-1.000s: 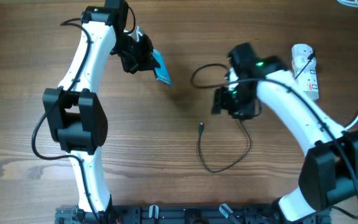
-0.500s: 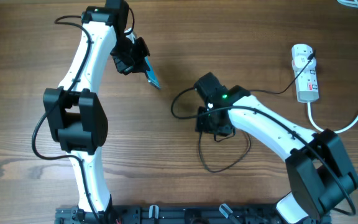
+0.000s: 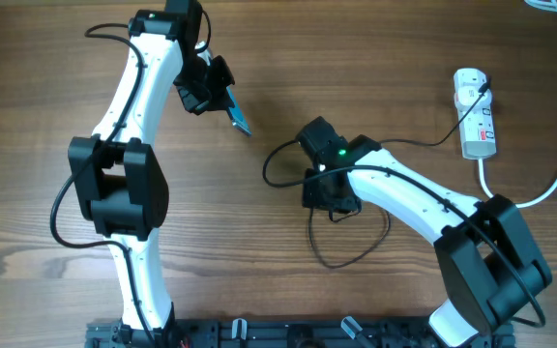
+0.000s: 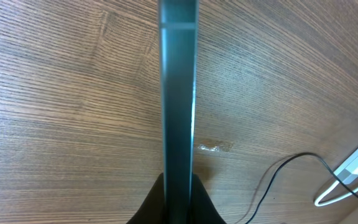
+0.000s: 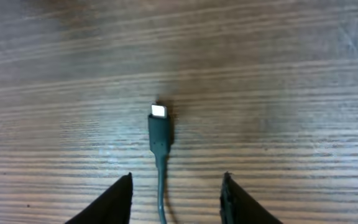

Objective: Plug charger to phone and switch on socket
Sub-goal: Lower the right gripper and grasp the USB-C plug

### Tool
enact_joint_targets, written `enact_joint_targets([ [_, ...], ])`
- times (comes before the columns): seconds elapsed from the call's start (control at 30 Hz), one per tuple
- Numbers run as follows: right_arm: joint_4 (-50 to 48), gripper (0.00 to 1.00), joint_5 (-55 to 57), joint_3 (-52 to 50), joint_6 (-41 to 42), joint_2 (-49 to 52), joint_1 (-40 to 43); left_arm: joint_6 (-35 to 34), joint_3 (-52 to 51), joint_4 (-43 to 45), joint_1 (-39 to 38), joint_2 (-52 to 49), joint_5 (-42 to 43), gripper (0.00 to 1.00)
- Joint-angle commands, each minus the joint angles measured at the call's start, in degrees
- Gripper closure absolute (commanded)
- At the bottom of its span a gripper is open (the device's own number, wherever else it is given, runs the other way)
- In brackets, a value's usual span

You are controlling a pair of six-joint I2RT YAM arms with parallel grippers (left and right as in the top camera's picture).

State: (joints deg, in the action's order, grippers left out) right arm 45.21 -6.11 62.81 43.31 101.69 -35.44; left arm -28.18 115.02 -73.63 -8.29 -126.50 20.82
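Little has shifted since half a second ago. The right gripper (image 3: 329, 196) sits a touch further toward 9 o'clock over the charger (image 3: 311, 237), and the phone (image 3: 239, 120) is tilted as it was. A full second ago that gripper was out nearer the socket (image 3: 476, 121), and the phone's cyan face showed wider.

Overhead, the right gripper hides the cable's end. Only the right wrist view shows the connector (image 5: 159, 127) flat on the table (image 5: 303, 74). Its silver tip points to 12 o'clock and its cable trails to 6. The fingers (image 5: 114, 199) are spread to either side and apart from it.

Farther off, the left wrist view shows the left gripper (image 4: 178, 202) clamped on the phone's lower end, with the phone edge-on and its long axis running 6 to 12. Overhead, the phone is a thin sliver running 11 to 5, at 10 o'clock from the right gripper and well apart from it.

The socket lies at the far right with its long axis 12 to 6. The charger runs from it toward 9 o'clock.
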Motion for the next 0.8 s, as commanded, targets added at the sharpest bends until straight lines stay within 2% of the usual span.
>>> enact_joint_targets([
  [0.0,3.37,0.53,1.18,2.34,-0.09,1.53,-0.22,-0.83,0.79,0.83,-0.28,1.88,0.11,0.96],
  [0.13,8.31,0.51,1.44,6.16,-1.29,2.56,-0.24,-0.83,0.72,1.25,-0.61,1.88,0.11,0.96],
  [0.37,8.92,0.50,1.40,6.99,-1.29,6.23,-1.77,-0.83,0.70,1.66,-0.90,1.88,0.11,0.96],
  [0.53,11.21,0.47,2.93,11.15,-1.20,8.24,-3.15,-0.83,0.70,1.92,-1.20,1.88,0.11,0.96],
  [0.77,11.85,0.50,5.46,13.03,1.16,13.84,-4.72,-0.81,0.70,1.18,-1.25,1.88,0.11,0.96],
])
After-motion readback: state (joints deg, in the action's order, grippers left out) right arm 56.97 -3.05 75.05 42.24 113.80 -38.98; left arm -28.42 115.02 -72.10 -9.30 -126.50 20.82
